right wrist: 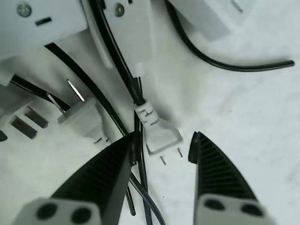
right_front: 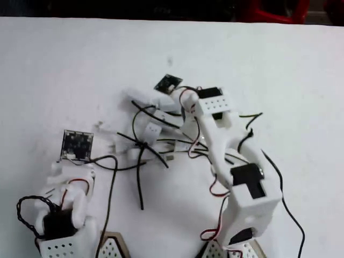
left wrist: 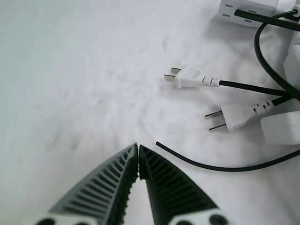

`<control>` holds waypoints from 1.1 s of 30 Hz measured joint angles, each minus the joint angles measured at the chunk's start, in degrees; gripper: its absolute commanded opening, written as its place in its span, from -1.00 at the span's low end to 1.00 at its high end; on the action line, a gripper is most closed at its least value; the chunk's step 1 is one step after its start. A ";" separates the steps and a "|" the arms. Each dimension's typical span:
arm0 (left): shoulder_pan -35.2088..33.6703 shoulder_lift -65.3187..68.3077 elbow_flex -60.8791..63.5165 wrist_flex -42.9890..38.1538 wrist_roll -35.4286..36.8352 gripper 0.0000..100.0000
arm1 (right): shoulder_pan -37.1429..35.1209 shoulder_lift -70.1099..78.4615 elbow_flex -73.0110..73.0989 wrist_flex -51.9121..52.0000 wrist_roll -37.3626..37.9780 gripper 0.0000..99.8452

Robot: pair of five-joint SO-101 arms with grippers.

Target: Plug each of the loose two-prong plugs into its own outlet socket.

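The plug I care about now (right wrist: 157, 129) lies on the surface (right_front: 269, 54) directly between the two fingers of my right claw (right wrist: 164, 138). The fingers stand apart, one on each side of the plug body, and I cannot tell whether either touches it. The long axis of the plug runs along the reach of the claw, almost parallel to the fingers. Its two prongs point back toward the wrist of the claw, and its black cord (right wrist: 117, 61) leaves from the far end, toward the white socket blocks (right wrist: 44, 18).

I judge that closing the fingers would take the body across its width, which is good. But the prongs face away from the sockets, so the plug must be turned around before it can go in.

A second plug (right wrist: 82, 117) lies just beside the first one. It is outside the fingers, and its prongs point the other way, toward the blocks.

The right arm is clearly the nearer one for this plug. My left claw (left wrist: 138, 147) has its fingers together, with nothing in them, over bare surface. Two other plugs (left wrist: 190, 77) (left wrist: 236, 116) lie well ahead of it, side by side, with their prongs toward the open surface and their cords running off to the pile.
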 measured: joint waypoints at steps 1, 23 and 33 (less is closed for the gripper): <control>0.00 0.00 0.00 0.00 0.00 -0.94 | -0.26 0.88 -0.35 0.00 0.00 -0.65; 0.00 0.00 0.00 0.00 0.00 -0.94 | 5.19 10.02 -11.43 6.42 0.26 -0.96; 0.00 0.00 0.00 0.00 0.00 -0.94 | 10.11 10.02 -18.64 16.53 0.09 -0.96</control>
